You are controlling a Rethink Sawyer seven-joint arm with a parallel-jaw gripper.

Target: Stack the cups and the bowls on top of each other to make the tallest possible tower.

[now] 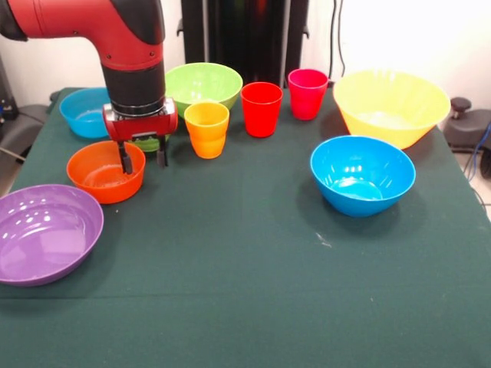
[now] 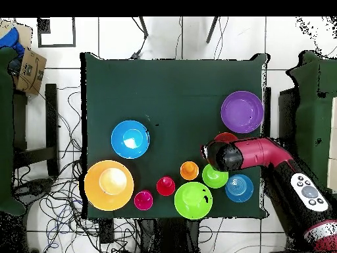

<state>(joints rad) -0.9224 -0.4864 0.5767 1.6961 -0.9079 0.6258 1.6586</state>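
Black two-finger gripper [image 1: 143, 158] parted, empty, over far rim of small glossy orange plastic bowl [image 1: 105, 172], three tapered plastic cups [image 1: 261, 109] unstacked at its 2 o'clock, no legible writing.

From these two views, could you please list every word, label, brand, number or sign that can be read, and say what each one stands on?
None can be read.
The cups, such as the red cup, and the bowls, such as the purple bowl, are plain, with no print.
The arm has small dark buttons on a white panel near its base in the overhead view; any marks on them are too small to read.
The cardboard box beside the table shows no legible label.
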